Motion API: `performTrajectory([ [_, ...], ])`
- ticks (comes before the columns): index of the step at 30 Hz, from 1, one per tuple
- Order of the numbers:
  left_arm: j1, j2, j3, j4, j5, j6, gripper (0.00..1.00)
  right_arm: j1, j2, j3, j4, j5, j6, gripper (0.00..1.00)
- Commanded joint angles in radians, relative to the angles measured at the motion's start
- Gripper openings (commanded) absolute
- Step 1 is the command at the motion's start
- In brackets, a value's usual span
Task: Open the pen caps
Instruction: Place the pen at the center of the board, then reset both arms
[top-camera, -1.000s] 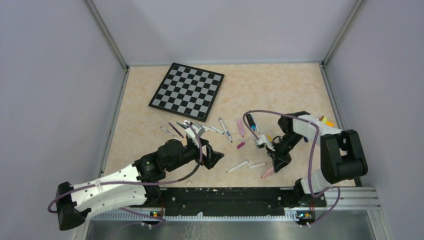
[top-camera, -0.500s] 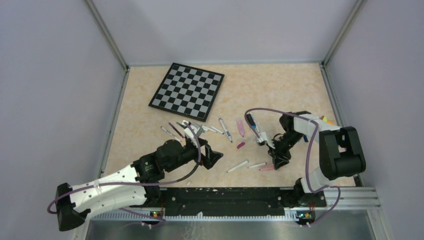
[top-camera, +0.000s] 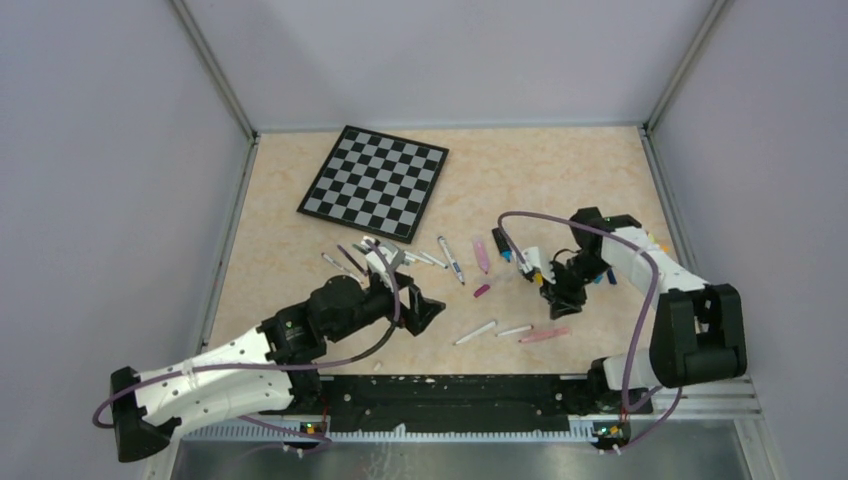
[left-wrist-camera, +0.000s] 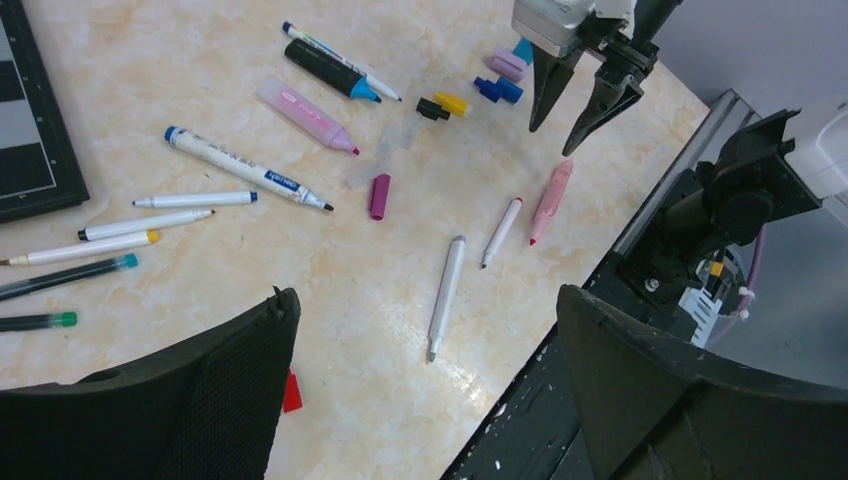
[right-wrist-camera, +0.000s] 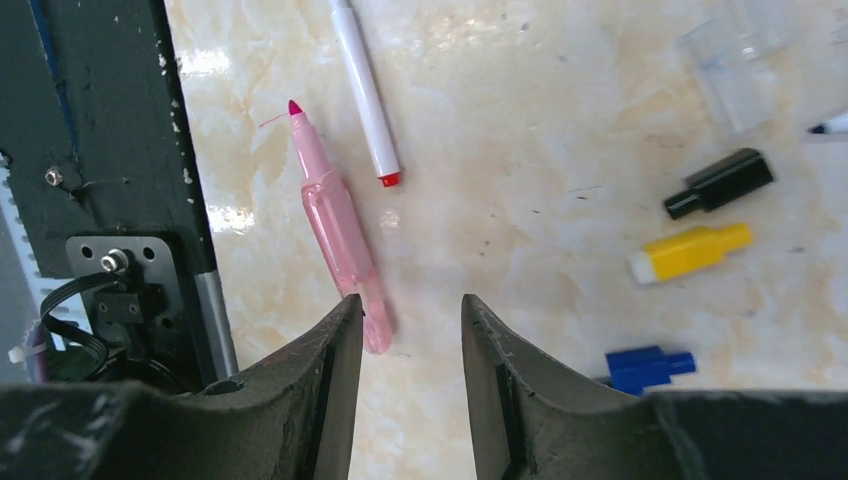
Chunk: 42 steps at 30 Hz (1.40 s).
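Note:
An uncapped pink pen (right-wrist-camera: 335, 215) lies free on the table near the front rail, its tip bare. My right gripper (right-wrist-camera: 410, 305) hovers just beyond its rear end, jaws apart with nothing between them. Loose pen caps lie to its right: black (right-wrist-camera: 718, 183), yellow (right-wrist-camera: 690, 250) and blue (right-wrist-camera: 645, 366). A white pen with a red tip (right-wrist-camera: 365, 95) rests beside the pink one. My left gripper (left-wrist-camera: 425, 300) stands wide open over bare table, near a grey-white pen (left-wrist-camera: 446, 295). A purple cap (left-wrist-camera: 379, 195) lies alone further out.
The chessboard (top-camera: 375, 181) sits at the back left. Several more pens (left-wrist-camera: 245, 168) lie in a loose row between it and my left gripper. The black front rail (top-camera: 450, 390) runs close in front of the pink pen. A small red piece (left-wrist-camera: 291, 392) shows by my left finger.
My right gripper has opened and let go of the pink pen, which now lies flat by the rail. The right arm has drawn back toward the loose caps. The left arm is starting to move.

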Motion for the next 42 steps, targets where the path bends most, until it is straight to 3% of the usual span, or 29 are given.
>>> performTrajectory([
  [1,0.003,0.002,0.108,-0.029,-0.045,0.032,0.99,-0.01,-0.11,0.073,-0.052,-0.038,0.024,0.4],
  [6,0.007,0.132,0.359,-0.234,-0.133,0.118,0.99,-0.016,-0.283,0.124,-0.009,-0.076,0.185,0.4],
  [9,0.023,0.171,0.459,-0.266,-0.16,0.145,0.99,-0.032,-0.373,0.189,0.036,-0.098,0.313,0.44],
  [14,0.17,0.214,0.54,-0.26,-0.071,0.14,0.99,-0.058,-0.478,0.299,0.157,-0.092,0.549,0.73],
  [18,0.346,0.253,0.622,-0.272,0.102,0.078,0.99,-0.129,-0.461,0.432,0.191,-0.091,0.716,0.79],
  [23,0.369,0.294,0.763,-0.346,0.098,0.057,0.99,-0.191,-0.459,0.565,0.271,-0.035,0.958,0.97],
  [30,0.369,0.273,0.895,-0.413,0.049,0.054,0.99,-0.224,-0.448,0.695,0.334,-0.011,1.17,0.99],
  [42,0.369,0.227,0.89,-0.457,-0.016,0.095,0.99,-0.24,-0.474,0.685,0.372,-0.029,1.253,0.99],
])
